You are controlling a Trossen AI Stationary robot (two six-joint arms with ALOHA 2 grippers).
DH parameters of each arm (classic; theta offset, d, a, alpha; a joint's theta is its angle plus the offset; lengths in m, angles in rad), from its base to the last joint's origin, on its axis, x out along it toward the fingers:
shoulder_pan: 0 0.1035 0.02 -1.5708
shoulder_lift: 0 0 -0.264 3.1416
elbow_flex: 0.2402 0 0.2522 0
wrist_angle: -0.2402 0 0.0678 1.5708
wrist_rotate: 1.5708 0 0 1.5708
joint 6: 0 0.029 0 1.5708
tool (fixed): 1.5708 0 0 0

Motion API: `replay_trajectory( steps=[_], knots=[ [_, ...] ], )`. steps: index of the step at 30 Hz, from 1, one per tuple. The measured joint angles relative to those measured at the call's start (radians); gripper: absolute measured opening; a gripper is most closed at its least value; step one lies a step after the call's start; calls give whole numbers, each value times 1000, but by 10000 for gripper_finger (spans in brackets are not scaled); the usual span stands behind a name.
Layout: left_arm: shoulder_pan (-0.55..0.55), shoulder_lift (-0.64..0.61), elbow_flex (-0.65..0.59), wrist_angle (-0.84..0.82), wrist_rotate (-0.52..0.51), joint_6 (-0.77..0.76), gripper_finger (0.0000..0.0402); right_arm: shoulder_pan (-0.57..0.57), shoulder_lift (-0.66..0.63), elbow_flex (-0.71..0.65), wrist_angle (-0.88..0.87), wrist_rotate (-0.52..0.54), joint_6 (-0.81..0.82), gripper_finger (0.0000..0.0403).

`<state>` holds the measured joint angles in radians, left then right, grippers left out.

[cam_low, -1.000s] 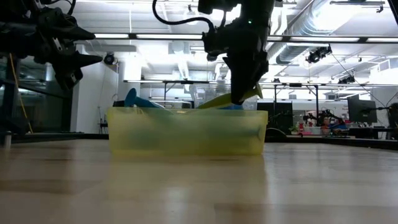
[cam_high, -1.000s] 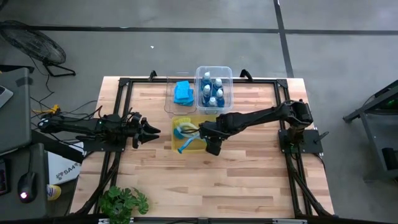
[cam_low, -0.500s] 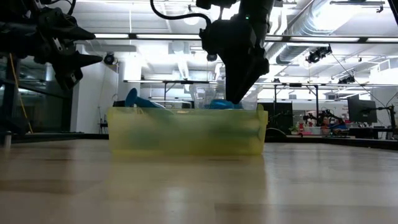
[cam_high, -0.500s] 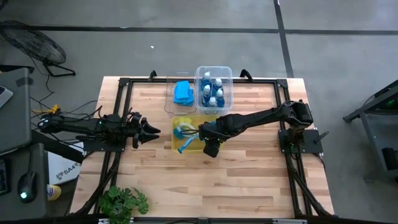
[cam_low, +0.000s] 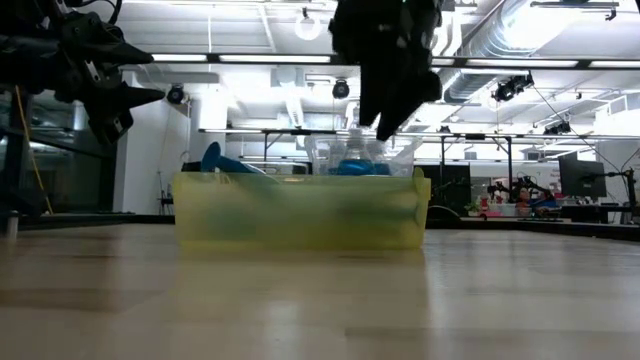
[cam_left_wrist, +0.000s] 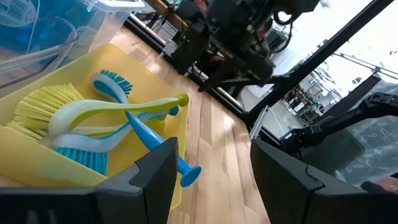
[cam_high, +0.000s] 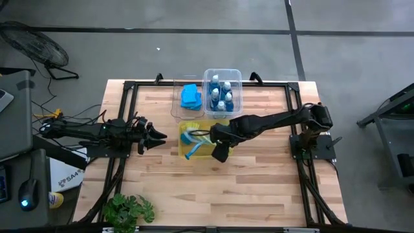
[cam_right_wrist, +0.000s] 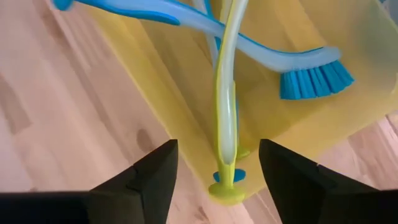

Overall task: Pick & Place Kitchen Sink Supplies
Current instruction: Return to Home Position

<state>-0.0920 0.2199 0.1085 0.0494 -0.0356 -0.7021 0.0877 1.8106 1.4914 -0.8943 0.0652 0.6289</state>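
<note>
Dish brushes (cam_left_wrist: 124, 118), sponges (cam_high: 189, 96), bottles (cam_high: 220, 97): all sitting in bins around the middle of the table (cam_high: 259, 188).

Left gripper (cam_high: 160, 136) hangs above the table's left side, pointed at the yellow bin (cam_low: 300, 212), near it but not touching. Fingers part open, nothing between them. Plant (cam_high: 128, 210) is at the front-left corner, well apart from everything.

Clear bin (cam_high: 176, 110) at the back holds the blue sponges, piled; count not readable. Yellow bin is just in front of it; can't tell if the walls touch. Inside it, blue and yellow-green brushes lie crossed over each other. One blue handle end (cam_left_wrist: 189, 174) pokes over the rim, and the yellow-green handle end (cam_right_wrist: 227, 190) does too.

Second clear bin (cam_high: 223, 70) sits side by side with the sponge bin, on its right. Bottles stand upright in it, white caps up, blue liquid visible.

Right gripper (cam_high: 218, 154) hangs over the yellow bin's right edge; the low view shows it raised clear of the rim. Fingers apart, empty. The yellow-green handle lies below the gap, not gripped. Right arm reaches in from the table's right side.
</note>
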Motion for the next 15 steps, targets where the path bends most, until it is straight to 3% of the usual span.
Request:
replay_trajectory(
  steps=[8,15],
  knots=[
    [0,0,0,0,0,0,197,64,-103,0,1,8,5,211],
    [0,0,0,0,0,0,197,194,-158,0,31,140,-47,209]
  ],
)
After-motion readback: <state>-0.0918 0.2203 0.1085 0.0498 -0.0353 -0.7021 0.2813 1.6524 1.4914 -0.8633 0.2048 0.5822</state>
